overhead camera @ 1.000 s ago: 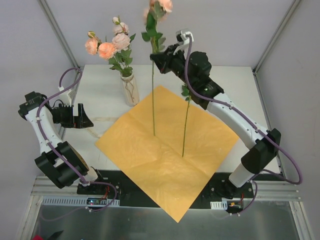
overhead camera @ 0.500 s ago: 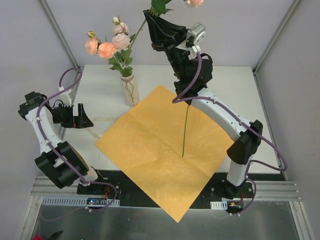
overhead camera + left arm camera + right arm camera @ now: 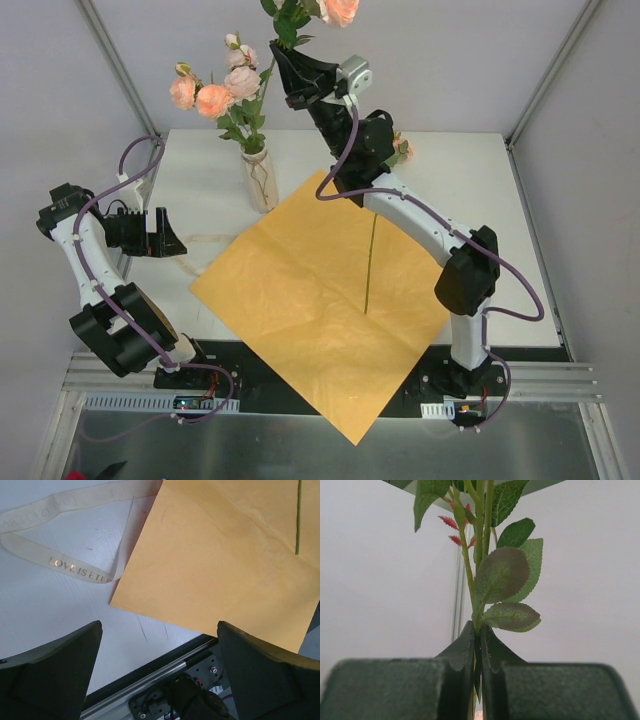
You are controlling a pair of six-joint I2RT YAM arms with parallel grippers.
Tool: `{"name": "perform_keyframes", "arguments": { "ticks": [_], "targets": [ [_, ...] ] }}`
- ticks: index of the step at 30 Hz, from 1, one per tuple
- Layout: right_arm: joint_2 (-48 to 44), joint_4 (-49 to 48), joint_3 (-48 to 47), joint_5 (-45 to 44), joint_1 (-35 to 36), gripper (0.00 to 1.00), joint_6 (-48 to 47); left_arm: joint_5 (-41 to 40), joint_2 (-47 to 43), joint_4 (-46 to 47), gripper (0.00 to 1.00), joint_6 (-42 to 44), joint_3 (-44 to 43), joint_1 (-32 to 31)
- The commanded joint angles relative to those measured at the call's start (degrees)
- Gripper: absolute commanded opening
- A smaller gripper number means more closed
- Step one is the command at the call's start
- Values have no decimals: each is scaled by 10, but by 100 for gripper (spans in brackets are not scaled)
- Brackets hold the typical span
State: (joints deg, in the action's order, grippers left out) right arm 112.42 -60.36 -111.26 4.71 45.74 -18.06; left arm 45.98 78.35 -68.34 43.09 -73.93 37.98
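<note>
My right gripper point(image 3: 287, 62) is raised high at the back, just right of the vase's blooms, and is shut on a leafy flower stem point(image 3: 481, 555). The stem's pink bloom point(image 3: 340, 10) pokes out at the top edge. A second flower's stem point(image 3: 371, 262) lies on the orange paper point(image 3: 320, 300), its bloom point(image 3: 403, 150) half hidden behind the arm. The glass vase point(image 3: 260, 180) holds several pink flowers point(image 3: 214, 97). At the table's left, my left gripper point(image 3: 168, 236) hovers open just left of the paper's corner point(image 3: 225, 570), holding nothing.
A cream ribbon point(image 3: 60, 565) printed with gold letters lies looped on the white table point(image 3: 470, 170) left of the paper. The paper's near corner hangs over the front rail point(image 3: 250, 395). Frame posts stand at both back corners.
The right arm has lifted the held flower off the paper and swung it left toward the vase. The left arm has not moved.
</note>
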Motion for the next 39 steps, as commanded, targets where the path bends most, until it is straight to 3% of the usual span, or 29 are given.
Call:
{"name": "perform_keyframes", "arguments": {
  "ticks": [1,10,21,24,25,27,28,34,36,37,39],
  "targets": [
    [-16,-35,6,-5,-4,1,-2,9,-5,-18,99,23,-6,5],
    [16,28,-1,-9,-9,1,36,15,0,-18,99,23,-3,5],
    [137,377,-178,32,-3,1,118,25,9,-11,99,5,-5,4],
    [144,422,-181,43,-1,14,108,20,4,-7,99,4,-1,5],
    [142,445,-182,45,-2,25,101,20,4,-7,99,4,1,5],
    [139,470,-180,51,-2,36,93,19,1,-4,99,2,5,5],
    [129,493,-173,51,-2,52,90,19,1,-4,99,2,5,4],
    [38,554,-95,59,-33,87,108,15,2,0,99,-4,4,5],
    [0,581,-61,62,-49,91,103,14,5,1,99,-7,3,5],
    [-10,625,-54,62,-54,98,101,14,5,3,99,-9,1,5],
    [-25,689,-57,47,-70,96,97,17,7,3,99,-13,-2,5]
  ]
}}
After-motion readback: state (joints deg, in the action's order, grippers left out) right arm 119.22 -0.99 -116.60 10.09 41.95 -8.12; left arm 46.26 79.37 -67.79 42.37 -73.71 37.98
